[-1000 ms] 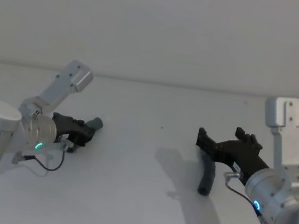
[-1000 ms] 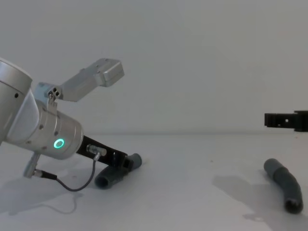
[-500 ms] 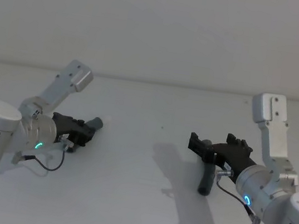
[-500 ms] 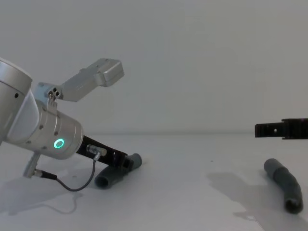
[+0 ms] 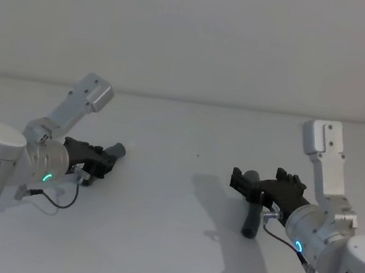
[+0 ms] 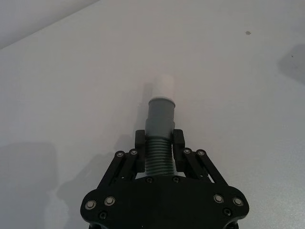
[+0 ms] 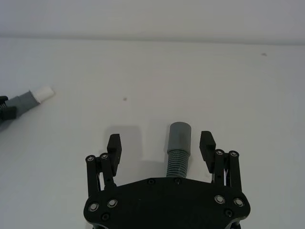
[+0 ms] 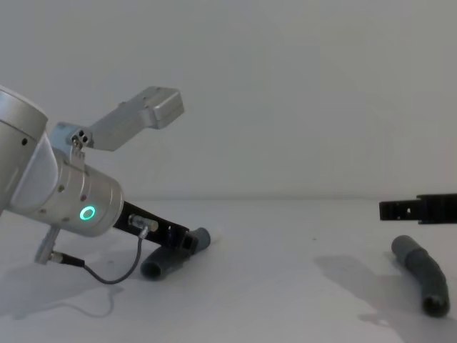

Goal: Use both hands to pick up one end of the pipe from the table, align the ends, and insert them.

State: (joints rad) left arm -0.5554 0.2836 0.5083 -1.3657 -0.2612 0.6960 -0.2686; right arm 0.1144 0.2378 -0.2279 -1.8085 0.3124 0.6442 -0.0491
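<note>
On the right, nearer side of the plain white bench [image 5: 151, 255], the black plastic right gripper [image 7: 160, 142] hangs wide open above one dark grey ribbed pipe piece [image 7: 179, 148], which lies ungrasped. Left and slightly farther, the black left gripper [image 6: 158, 138] is clamped on the other grey pipe piece [image 6: 160, 119], low at the bench, its white tip [image 6: 163, 86] pointing forward. Lifting, aligning and inserting seemingly remain.
</note>
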